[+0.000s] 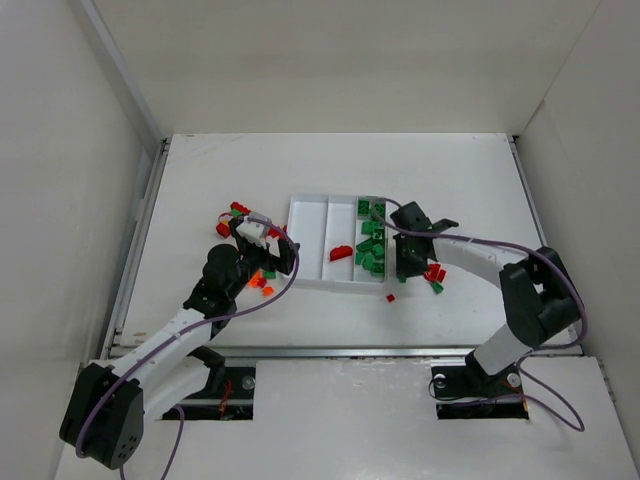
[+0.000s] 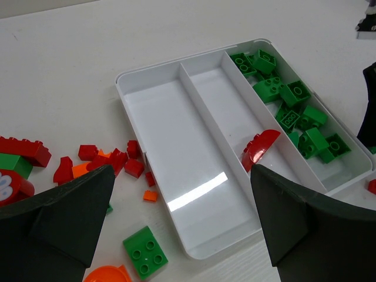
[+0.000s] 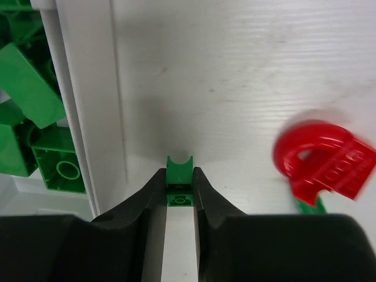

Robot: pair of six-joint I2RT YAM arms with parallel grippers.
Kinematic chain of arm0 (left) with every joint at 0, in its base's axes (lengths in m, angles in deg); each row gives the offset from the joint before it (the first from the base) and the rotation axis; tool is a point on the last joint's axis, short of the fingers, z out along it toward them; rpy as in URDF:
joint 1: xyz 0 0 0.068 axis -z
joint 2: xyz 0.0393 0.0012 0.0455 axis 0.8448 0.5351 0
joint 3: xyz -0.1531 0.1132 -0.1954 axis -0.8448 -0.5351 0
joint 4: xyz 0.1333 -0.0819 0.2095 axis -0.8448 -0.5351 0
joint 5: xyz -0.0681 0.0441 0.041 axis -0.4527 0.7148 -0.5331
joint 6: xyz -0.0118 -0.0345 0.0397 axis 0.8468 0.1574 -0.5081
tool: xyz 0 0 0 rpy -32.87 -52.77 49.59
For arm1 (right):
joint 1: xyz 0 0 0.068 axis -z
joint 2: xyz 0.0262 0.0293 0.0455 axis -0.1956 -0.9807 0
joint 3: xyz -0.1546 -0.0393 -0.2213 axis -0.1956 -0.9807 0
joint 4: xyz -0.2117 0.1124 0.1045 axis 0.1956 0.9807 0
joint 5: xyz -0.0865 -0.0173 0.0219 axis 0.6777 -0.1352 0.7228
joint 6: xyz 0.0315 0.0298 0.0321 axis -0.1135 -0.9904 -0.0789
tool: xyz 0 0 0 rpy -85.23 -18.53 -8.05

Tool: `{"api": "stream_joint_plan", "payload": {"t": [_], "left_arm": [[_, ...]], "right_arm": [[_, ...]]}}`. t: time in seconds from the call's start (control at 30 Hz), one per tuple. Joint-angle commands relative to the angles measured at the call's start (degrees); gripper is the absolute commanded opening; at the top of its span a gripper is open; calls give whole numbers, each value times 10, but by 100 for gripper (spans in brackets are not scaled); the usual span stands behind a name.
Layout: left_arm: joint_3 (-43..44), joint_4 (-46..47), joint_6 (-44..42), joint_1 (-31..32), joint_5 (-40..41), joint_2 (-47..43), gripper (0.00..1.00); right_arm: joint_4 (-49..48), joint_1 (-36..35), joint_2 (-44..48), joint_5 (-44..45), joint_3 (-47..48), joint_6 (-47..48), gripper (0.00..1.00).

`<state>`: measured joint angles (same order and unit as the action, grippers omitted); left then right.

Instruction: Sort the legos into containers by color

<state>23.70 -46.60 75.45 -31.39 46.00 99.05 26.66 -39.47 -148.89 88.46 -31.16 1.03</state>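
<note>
The white tray (image 1: 305, 240) has three long containers. Its right container holds several green legos (image 1: 370, 235), and the middle one holds a dark red arch piece (image 1: 341, 252); the left one is bare. Just outside the tray's right wall (image 3: 88, 117), my right gripper (image 3: 179, 182) is shut on a tiny green lego (image 3: 179, 167) down at the tabletop. My left gripper (image 2: 182, 170) hangs open over the tray's near left corner with nothing between its fingers. Below it lie a green 2x2 brick (image 2: 145, 251), loose red legos (image 2: 111, 161) and an orange piece (image 2: 108, 275).
More red and green legos (image 1: 232, 215) lie left of the tray and orange ones (image 1: 262, 283) lie by the left arm. Right of the tray are red pieces (image 1: 436, 272), a green one (image 1: 438, 288) and a small red bit (image 1: 390, 297). A red ring piece (image 3: 320, 161) sits near my right fingers.
</note>
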Motion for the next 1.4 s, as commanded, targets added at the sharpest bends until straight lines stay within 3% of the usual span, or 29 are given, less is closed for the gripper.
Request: {"api": "stream_joint_plan", "payload": {"t": [0.0,0.17,0.47,1.13,1.37], "left_arm": [[9,27,-5,3,-7,-9,100],[9,27,-5,3,-7,-9,100],[9,27,-5,3,-7,-9,100],[9,27,-5,3,-7,-9,100],[9,27,-5,3,-7,-9,100]], "right_arm": [[28,-4,59,94,42,-32,0],[-20,-46,85,88,84,14,0],[-38,-57,-11,-9,109,50,0],[-1,-1,-12,31,87,50,0],[-20,-21,-12,7,106,79,0]]}}
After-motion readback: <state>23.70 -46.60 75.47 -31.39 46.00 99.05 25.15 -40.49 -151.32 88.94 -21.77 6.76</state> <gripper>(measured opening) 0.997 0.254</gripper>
